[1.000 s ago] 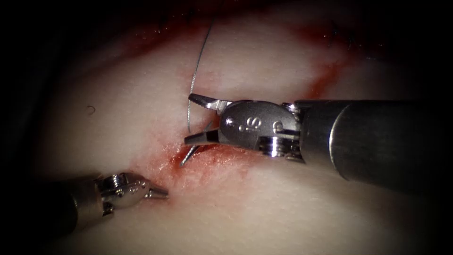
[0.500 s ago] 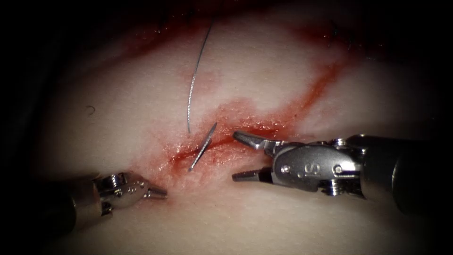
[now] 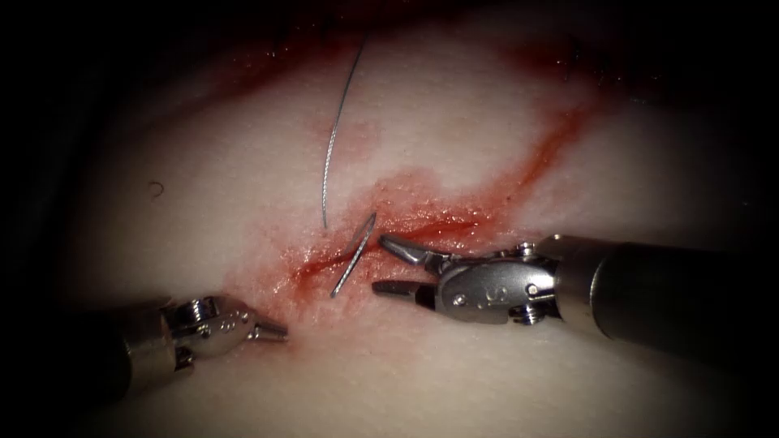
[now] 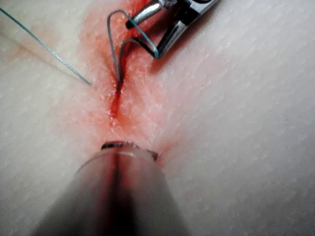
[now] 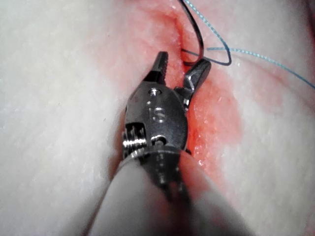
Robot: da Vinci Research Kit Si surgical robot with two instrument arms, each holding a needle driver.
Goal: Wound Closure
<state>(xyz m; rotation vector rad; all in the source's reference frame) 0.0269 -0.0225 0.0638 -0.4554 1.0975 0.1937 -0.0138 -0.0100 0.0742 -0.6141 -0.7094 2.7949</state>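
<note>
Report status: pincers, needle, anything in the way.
Right pincer open, empty, just right of needle. Left pincer shut, empty, lower left of cut. Needle free, standing in cut. Thread trails up left side; path clear.

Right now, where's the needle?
The needle stands in the cut of the tissue, unheld, just left of the open right tool in the endoscope view.

I see my left tool [image 4: 129, 146] close up, its jaws together on nothing, resting on the tissue [image 4: 236, 123] at the near end of the cut [image 4: 115, 101]; beyond it the needle [image 4: 114, 49] stands in the cut, arching up; the right tool [image 4: 165, 22] sits open beside the needle; thread [image 4: 47, 46] trails across pale tissue.
</note>
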